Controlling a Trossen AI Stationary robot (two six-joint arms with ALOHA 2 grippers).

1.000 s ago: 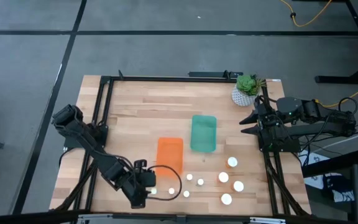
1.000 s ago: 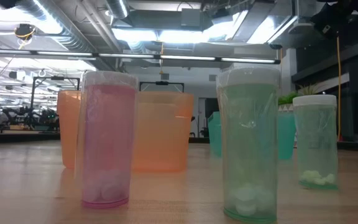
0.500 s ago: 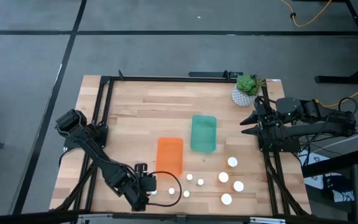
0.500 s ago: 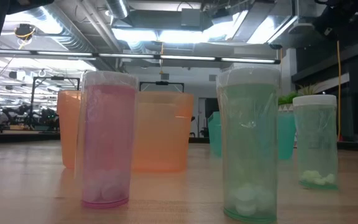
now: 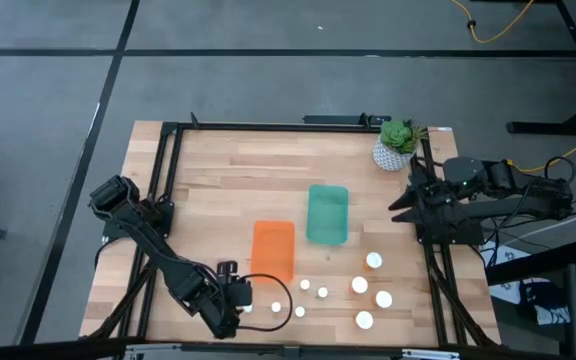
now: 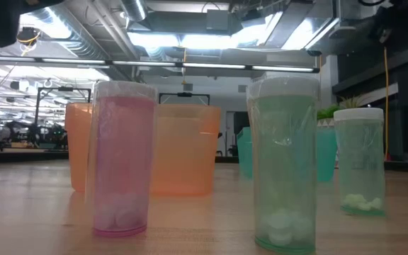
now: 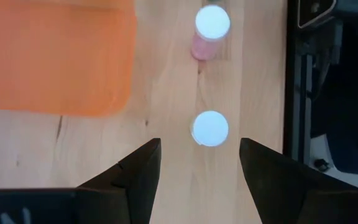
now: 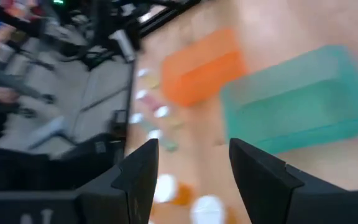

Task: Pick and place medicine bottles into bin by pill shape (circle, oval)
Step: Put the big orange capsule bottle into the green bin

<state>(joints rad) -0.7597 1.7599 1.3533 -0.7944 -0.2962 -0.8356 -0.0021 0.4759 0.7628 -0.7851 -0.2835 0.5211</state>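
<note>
The left tool [image 7: 199, 163] hangs open above a small bottle [image 7: 210, 128] near the desk's [image 5: 218, 180] front edge, aligned to straddle it; the right tool [image 8: 191, 168] waits open at the right edge.

Potted plant [image 5: 397, 143] in white pot at table [image 5: 228, 185] far corner, cables on floor.

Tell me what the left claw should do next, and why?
Probably sink straight down around the white-capped bottle. The left claw is open and empty above it, with the cap lined up just ahead of the gap, and the orange bin waits close by.
</note>
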